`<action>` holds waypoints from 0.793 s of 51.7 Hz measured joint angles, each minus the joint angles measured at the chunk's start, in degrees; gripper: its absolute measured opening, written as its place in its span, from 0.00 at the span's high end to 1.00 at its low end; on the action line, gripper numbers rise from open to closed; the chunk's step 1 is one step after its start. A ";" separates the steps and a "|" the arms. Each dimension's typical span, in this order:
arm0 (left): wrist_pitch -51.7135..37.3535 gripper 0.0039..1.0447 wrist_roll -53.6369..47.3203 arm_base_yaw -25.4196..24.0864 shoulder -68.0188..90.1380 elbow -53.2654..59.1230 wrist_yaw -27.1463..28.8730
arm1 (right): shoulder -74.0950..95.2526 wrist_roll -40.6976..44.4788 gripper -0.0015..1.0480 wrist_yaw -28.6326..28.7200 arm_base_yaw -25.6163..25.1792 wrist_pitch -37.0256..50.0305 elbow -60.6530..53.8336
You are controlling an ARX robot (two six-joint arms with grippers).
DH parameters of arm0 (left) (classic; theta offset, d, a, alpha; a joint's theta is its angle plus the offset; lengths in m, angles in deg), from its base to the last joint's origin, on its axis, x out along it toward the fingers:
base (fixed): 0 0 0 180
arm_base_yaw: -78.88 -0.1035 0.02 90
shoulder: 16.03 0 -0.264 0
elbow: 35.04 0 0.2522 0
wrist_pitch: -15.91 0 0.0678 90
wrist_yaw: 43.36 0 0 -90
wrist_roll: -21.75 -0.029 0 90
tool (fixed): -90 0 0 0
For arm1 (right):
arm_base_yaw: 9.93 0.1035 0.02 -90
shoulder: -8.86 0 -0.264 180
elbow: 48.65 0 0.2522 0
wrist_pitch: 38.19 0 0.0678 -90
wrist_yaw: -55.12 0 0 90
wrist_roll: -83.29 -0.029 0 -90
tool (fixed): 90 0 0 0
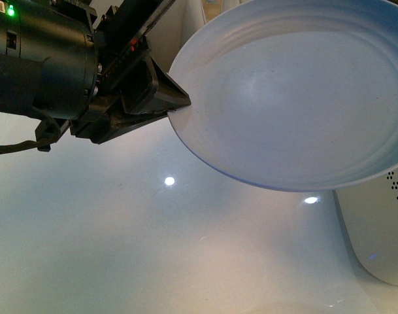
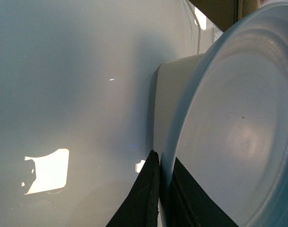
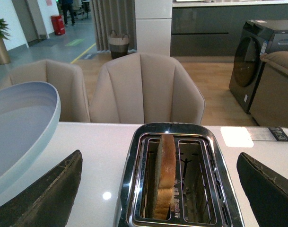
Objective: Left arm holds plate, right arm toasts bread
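— What has the left gripper (image 1: 179, 104) got?

— Its two black jaws are closed on the rim of the plate (image 1: 290, 91), one on each face. The left arm (image 1: 42, 59) holds the plate tilted in the air above the white table (image 1: 120, 248), and nothing lies on it.

— And the right gripper (image 3: 160, 157)?

— It is spread wide with nothing between its fingers (image 3: 54, 194), and it hangs over the toaster (image 3: 172, 128).

— Where is the bread (image 3: 165, 175)?

— It stands on edge in one of the toaster's two slots, the one nearer the plate. Its brown crust shows at the top. The other slot holds nothing.

— Where does the toaster stand?

— On the table, with its far end close to the table edge where two beige chairs (image 3: 146, 90) stand. Further back a dark washing machine (image 3: 250, 61) stands on the wooden floor.
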 joint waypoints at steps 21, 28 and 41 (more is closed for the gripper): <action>15.67 0.97 -13.38 2.43 -0.17 -4.48 29.62 | -0.02 0.00 0.08 0.02 0.00 0.00 0.00; 16.46 0.97 -15.50 0.74 -0.15 -6.60 28.41 | -0.02 0.00 0.08 0.00 0.00 0.00 0.00; 17.35 0.97 -17.20 -6.97 0.92 -12.35 20.59 | -0.02 0.00 0.08 0.02 0.00 0.00 0.00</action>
